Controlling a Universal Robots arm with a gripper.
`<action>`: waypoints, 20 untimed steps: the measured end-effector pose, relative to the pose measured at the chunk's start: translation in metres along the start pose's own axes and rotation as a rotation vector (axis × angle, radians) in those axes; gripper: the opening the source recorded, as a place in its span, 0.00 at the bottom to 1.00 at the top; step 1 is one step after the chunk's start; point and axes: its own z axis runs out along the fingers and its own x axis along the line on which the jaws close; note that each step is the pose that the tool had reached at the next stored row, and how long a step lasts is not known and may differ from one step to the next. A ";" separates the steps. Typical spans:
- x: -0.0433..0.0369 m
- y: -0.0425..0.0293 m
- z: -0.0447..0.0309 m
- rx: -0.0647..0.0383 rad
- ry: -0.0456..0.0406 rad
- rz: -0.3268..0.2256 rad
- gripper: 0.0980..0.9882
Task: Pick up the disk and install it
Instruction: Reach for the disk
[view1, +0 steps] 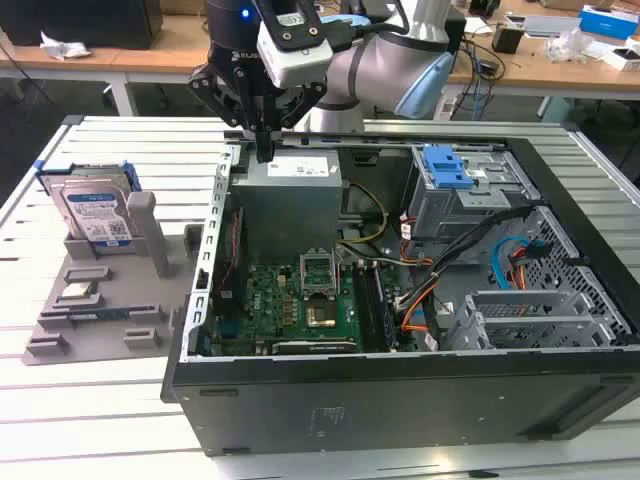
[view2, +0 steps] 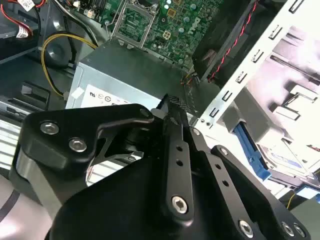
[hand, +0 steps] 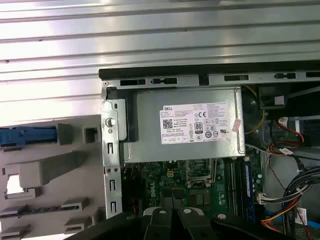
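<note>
I see my end effector (view1: 263, 150) with its fingers drawn narrow and nothing between them. Its tip hangs right by the near edge of the power supply (view1: 290, 195) inside the open computer case (view1: 400, 405). Farther off, beyond the case wall, the disk (view1: 95, 215) stands upright in its grey holder (view1: 100, 320) on the desk (view1: 60, 410), well apart from the end effector.

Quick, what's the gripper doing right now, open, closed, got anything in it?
Gripper: jaws closed, holding nothing, just above the power supply in the open computer case. The disk stands in the grey stand, apart from it.
</note>
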 end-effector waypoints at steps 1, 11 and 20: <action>0.0034 -0.0003 -0.0001 0.000 0.0000 0.000 0.00; 0.0187 -0.0014 -0.0005 0.000 0.0000 0.000 0.00; 0.0264 -0.0020 -0.0007 0.000 0.0000 0.000 0.00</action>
